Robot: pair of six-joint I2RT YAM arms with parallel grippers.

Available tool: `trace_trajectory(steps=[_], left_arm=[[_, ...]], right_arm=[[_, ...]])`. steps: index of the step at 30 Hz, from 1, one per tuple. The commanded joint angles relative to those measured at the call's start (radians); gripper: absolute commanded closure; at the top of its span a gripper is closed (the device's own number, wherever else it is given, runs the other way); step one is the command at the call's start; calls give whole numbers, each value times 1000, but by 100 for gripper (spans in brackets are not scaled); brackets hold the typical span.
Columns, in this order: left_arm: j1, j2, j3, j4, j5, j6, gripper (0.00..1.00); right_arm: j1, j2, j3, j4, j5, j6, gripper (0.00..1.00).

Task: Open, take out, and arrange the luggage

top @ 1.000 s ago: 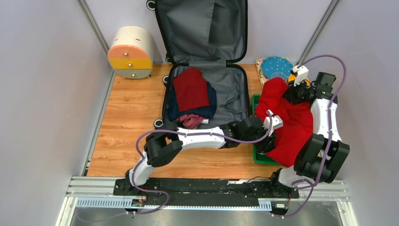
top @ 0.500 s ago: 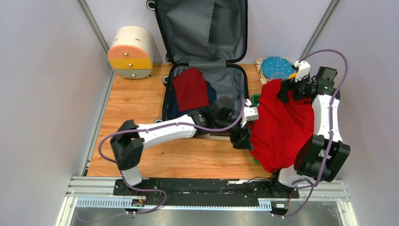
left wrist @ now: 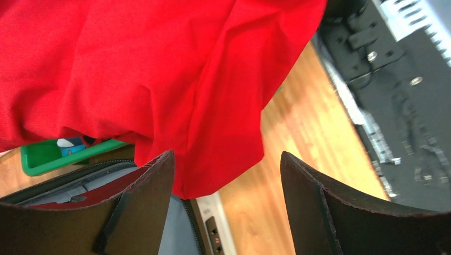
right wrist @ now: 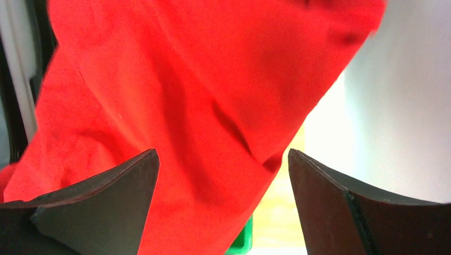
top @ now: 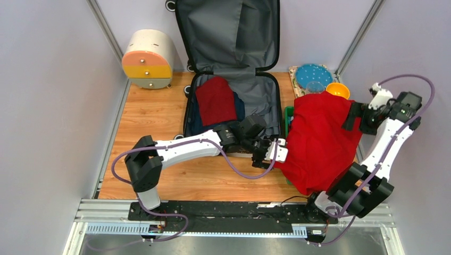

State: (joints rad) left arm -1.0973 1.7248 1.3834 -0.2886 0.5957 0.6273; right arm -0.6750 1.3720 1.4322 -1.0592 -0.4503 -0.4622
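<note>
Luggage (top: 228, 32) open, far-centre on tabletop (top: 143, 122), maroon clothing (top: 215, 101) packed inside.
Red garment (top: 319, 133) drapes over green tray (left wrist: 37, 162) to its right, seemingly spread for arranging; left claw (left wrist: 226, 159) and right claw (right wrist: 223, 154) flank it, both gaping wide, empty.

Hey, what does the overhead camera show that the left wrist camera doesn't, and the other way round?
Only the overhead view shows the upright lid of the luggage, the dark red garment inside it, the round drawer box, the blue plate, the orange bowl, and the right gripper, open at the cloth's right edge. Only the left wrist view clearly shows a small blue-and-white item in the green tray. Both show the red cloth draped over the tray, the open left gripper, the luggage rim and the wooden surface.
</note>
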Motion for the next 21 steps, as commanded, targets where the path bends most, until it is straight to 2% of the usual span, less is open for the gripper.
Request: trace_trajectory(steps=[1,9,11,13,14,15,16,17,18,19,20,21], left_arm=[[1,73,49,64,-54,195,19],[-1,182,60,201,-99,184,16],[-7,202,77,201,-96,157,20],[-12,220,98,201,-80,131,33],[-19,222,104,198,-77,126,42],[-33,223,105,200,-74,121,57],[-42,220,103,201,-62,111,65],[-52,214,101,203,-56,109,75],[-68,207,89,209,-51,91,98],[-76,199,77,222,-50,72,100],[-82,182,68,245,-37,58,100],[-91,176,56,246,-25,45,100]], right_arm=[[-79,-22,-148,-87,36,36,5],[-87,51,-268,34,-39,97,5],[-77,100,-269,39,-60,106,7],[-67,130,-265,50,-57,112,9],[-64,150,-263,59,-59,112,15],[-61,156,-253,74,-60,112,19],[-57,163,-245,80,-64,112,24],[-54,179,-230,84,-68,112,36],[-49,188,-201,84,-73,111,45],[-40,197,-179,82,-77,112,56],[-34,216,-161,79,-90,108,83],[-26,223,-141,70,-91,108,99]])
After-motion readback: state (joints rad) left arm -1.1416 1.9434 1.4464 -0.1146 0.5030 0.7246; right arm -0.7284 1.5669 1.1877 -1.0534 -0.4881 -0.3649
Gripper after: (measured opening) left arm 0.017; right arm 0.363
